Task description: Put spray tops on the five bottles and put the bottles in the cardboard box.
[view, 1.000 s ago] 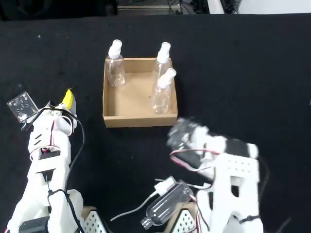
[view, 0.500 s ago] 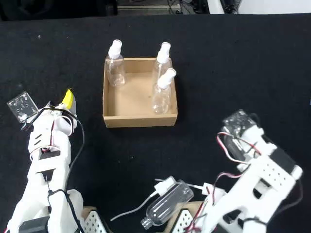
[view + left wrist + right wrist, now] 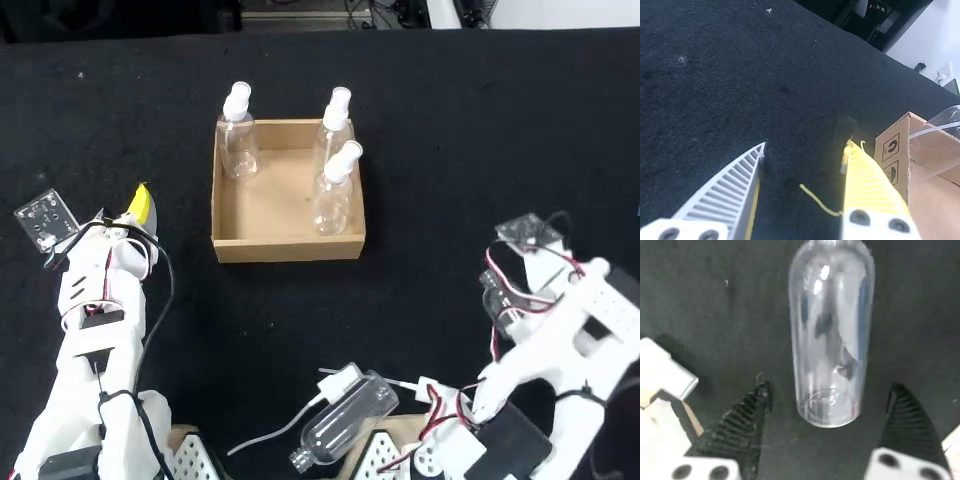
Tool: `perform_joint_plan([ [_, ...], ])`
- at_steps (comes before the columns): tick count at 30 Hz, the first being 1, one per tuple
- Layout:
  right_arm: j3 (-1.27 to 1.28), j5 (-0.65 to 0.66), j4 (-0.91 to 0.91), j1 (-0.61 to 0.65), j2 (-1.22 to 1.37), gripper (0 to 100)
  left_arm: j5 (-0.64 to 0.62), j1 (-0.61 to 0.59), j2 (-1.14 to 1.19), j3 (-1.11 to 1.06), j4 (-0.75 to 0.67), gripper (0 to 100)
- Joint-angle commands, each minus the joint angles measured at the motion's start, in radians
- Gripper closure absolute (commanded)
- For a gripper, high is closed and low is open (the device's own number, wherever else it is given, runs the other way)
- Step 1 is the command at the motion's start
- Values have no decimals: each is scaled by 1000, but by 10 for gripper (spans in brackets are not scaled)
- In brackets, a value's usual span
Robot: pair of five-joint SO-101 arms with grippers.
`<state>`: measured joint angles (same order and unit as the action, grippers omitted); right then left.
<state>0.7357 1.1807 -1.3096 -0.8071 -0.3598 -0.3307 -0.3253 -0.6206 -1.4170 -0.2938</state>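
Observation:
The cardboard box [image 3: 240,245] stands mid-table and holds three clear bottles with white spray tops [image 3: 238,135] [image 3: 333,130] [image 3: 333,190]. Another clear bottle [image 3: 345,415] lies on its side at the near edge, beside a loose spray top [image 3: 340,380] with its tube. In the right wrist view a clear bottle [image 3: 832,330] lies on the black cloth, its base between the tips of my open right gripper [image 3: 830,389], untouched. The right arm [image 3: 545,300] is folded at the right side. My left gripper [image 3: 805,150] [image 3: 143,212] hangs open left of the box [image 3: 895,150], holding nothing.
Black cloth [image 3: 480,130] covers the whole table. The arm bases [image 3: 190,455] sit at the near edge beside the lying bottle. A white part [image 3: 662,372] lies close to one right finger. Cables trail along the right arm.
The right arm has swung from just in front of the box over to the right side of the table. The left arm and the bottles have stayed put.

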Motion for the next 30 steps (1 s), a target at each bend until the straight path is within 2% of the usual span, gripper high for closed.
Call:
perform_joint_plan([
  [1, -77, -61, 28, 77, 1, 670, -8, 10, -5, 4, -18, 780],
  [7, -44, -57, 103, 114, 47, 670, -8, 10, -5, 2, -18, 780],
  [13, -51, 3, 232, 68, 228, 672, -8, 10, -5, 2, -18, 780],
  [18, -94, 5, 235, 66, 337, 675, -8, 10, -5, 2, -18, 780],
  [20, -104, 5, 236, 66, 346, 721, -8, 10, -5, 2, -18, 780],
  [24, -107, 6, 238, 72, 348, 918, -8, 10, -5, 2, -18, 780],
  [26, -120, 0, 233, 74, 341, 986, -8, 10, -5, 2, -18, 780],
  [30, -170, -60, 193, 77, 274, 966, 69, 25, -5, 1, -17, 780],
])
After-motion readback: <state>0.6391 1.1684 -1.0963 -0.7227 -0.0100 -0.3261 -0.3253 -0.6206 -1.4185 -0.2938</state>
